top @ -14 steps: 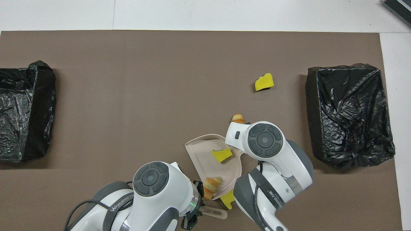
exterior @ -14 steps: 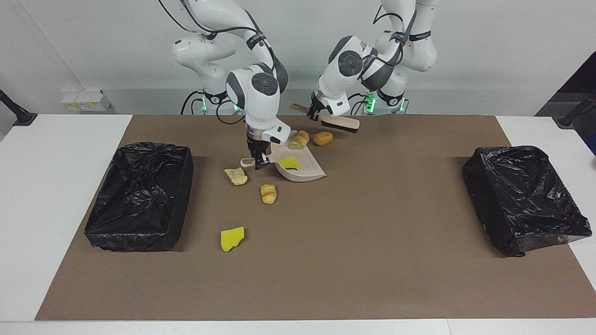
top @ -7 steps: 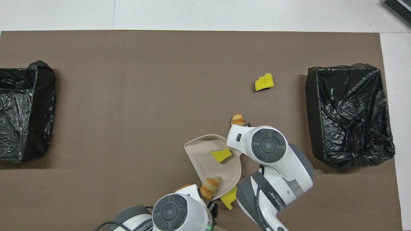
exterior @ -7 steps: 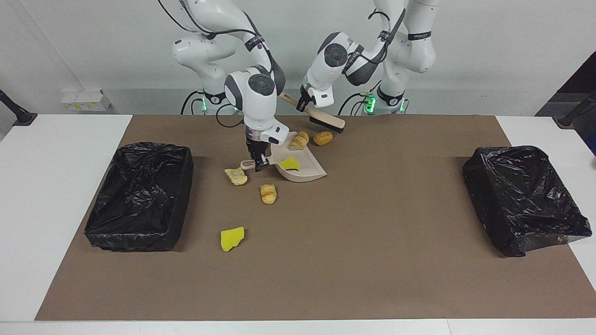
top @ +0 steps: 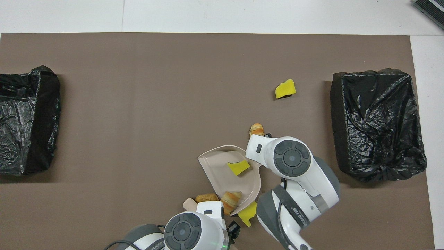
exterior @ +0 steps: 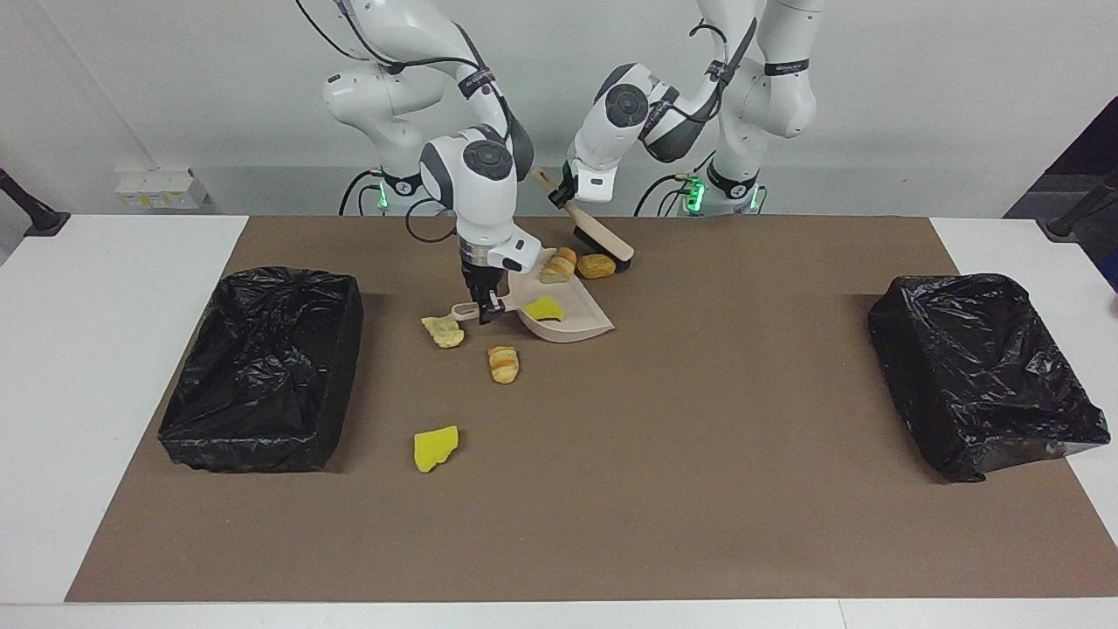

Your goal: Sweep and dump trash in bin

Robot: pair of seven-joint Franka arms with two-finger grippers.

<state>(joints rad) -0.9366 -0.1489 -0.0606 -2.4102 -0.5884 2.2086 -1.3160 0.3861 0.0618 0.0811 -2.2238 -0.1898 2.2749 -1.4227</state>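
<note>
My right gripper is shut on the handle of the beige dustpan, which rests on the mat. In the pan lies a yellow sponge chunk, and a pastry piece sits at its edge nearer the robots. My left gripper is shut on the beige brush, tilted with its bristles against a bread roll beside the pan. Loose trash on the mat: a pastry, a croissant piece, a yellow sponge, and another yellow chunk under the pan's edge.
A black-lined bin stands at the right arm's end of the brown mat. A second bin stands at the left arm's end. Both arms crowd the strip of mat nearest the robots.
My left arm has swung the brush down and toward the dustpan, nudging the bread roll closer to it. The right gripper and dustpan have barely moved.
</note>
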